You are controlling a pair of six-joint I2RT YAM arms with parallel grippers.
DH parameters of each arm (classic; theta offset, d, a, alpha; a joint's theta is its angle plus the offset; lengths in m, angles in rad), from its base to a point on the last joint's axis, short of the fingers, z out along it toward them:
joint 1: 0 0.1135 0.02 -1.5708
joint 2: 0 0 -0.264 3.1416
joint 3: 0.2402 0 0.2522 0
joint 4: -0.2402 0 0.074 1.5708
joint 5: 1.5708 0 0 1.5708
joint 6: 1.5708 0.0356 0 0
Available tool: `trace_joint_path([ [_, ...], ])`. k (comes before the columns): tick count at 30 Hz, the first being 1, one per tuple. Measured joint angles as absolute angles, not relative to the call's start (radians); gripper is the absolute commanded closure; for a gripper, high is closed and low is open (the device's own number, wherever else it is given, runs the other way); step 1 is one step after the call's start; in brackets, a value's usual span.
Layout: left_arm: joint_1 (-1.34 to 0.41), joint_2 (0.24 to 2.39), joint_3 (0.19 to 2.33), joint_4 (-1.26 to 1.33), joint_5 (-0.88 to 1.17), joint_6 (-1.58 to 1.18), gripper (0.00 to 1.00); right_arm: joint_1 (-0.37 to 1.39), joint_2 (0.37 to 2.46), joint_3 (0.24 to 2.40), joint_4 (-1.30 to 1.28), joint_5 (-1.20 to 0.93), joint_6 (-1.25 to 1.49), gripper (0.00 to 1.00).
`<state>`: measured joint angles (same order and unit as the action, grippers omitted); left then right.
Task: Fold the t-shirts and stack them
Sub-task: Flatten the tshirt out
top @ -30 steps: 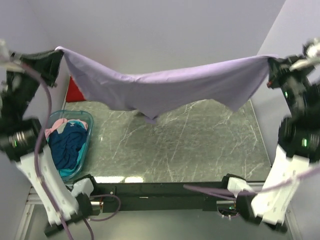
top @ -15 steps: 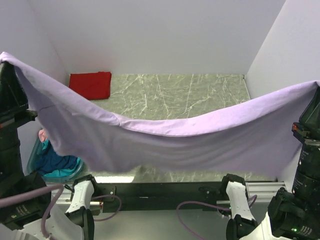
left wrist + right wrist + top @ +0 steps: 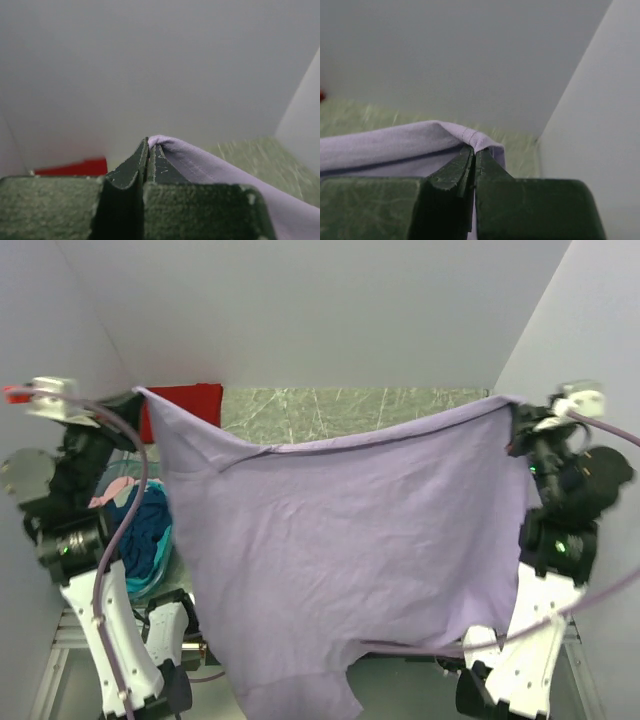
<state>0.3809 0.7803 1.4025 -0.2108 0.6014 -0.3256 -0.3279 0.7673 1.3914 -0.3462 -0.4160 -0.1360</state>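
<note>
Teal plastic makes the tub (image 3: 147, 583) at the far left, low down by the left arm. A dark blue shirt (image 3: 150, 530) lies bunched up inside it, and a pink shirt (image 3: 110, 496) peeks out at the back of the pile. Above the tub, the left claw (image 3: 136, 396) is up high in the air. Its two fingers are squeezed tight together, and they pinch the top left corner of the light purple t-shirt (image 3: 340, 530). In the left wrist view only a little fold of purple cloth pokes out past the dark fingertips (image 3: 142, 162). Just behind that claw, a red t-shirt (image 3: 186, 402) lies flat in the far left corner of the table (image 3: 350, 402). The purple t-shirt hangs in the air like a big curtain between the two arms. Its top edge dips a little in the middle, and its bottom hangs down past the near edge of the table. It hides most of the green stone-look table top, so only a strip at the back shows. At the far right, the right claw (image 3: 512, 408) is also up high. Its fingers are closed tight too, and they pinch the top right corner of the same purple t-shirt, close to the grey side wall (image 3: 590, 330).
</note>
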Motion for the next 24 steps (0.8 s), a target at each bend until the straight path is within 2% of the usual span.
trace_joint_path([
  [5, 0.357, 0.81, 1.161, -0.245, 0.659, -0.302, 0.99, -0.328, 0.829, 1.124, -0.363, -0.498, -0.135, 1.0],
  [10, 0.237, 0.969, 1.094, -0.245, 0.62, -0.27, 0.99, -0.328, 1.004, 1.018, -0.348, -0.512, -0.112, 1.0],
  [17, 0.119, 1.411, 1.155, -0.176, 0.514, -0.271, 1.0, -0.327, 1.388, 1.107, -0.268, -0.521, -0.066, 1.0],
  [24, 0.106, 1.857, 1.49, -0.183, 0.453, -0.287, 1.0, -0.327, 1.761, 1.358, -0.258, -0.521, -0.031, 1.0],
])
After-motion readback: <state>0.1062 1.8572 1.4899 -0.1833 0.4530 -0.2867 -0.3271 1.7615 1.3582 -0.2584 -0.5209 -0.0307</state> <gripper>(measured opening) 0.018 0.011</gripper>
